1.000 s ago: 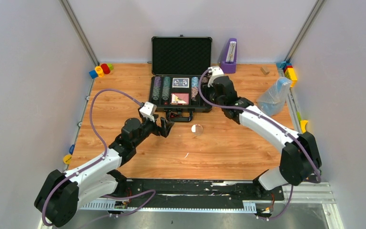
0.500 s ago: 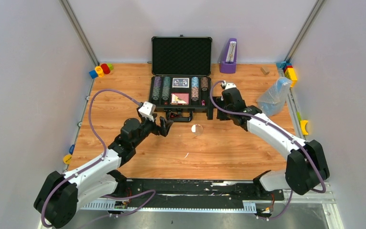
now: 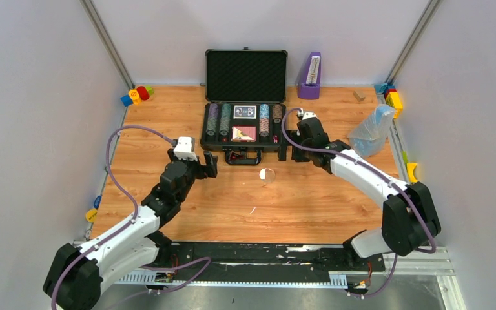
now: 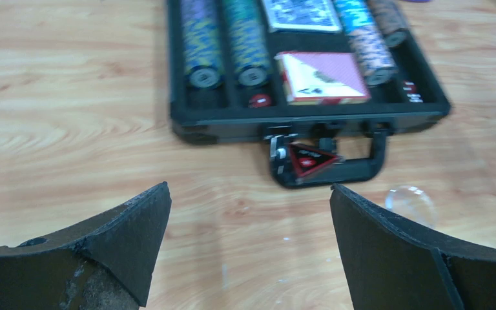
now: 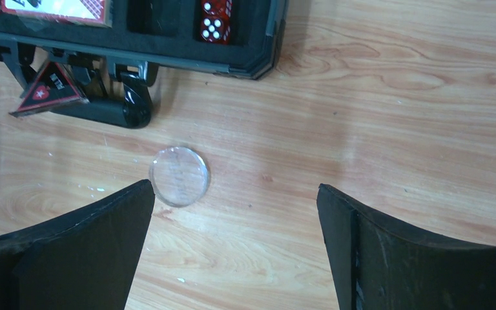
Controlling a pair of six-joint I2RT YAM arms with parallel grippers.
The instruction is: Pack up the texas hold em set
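Chips (image 3: 213,119) in briefcase (image 3: 205,132), disc (image 3: 267,174) before it

Black briefcase (image 3: 246,75) open (chips (image 3: 213,120), decks (image 3: 245,112) inside).

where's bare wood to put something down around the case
Widest: the near middle, on the robot's side of the clear disc. Also left of the briefcase, toward the coloured toys, and between metronome and plastic bag. Crowded: in front of the handle, where left gripper, right gripper and disc sit.
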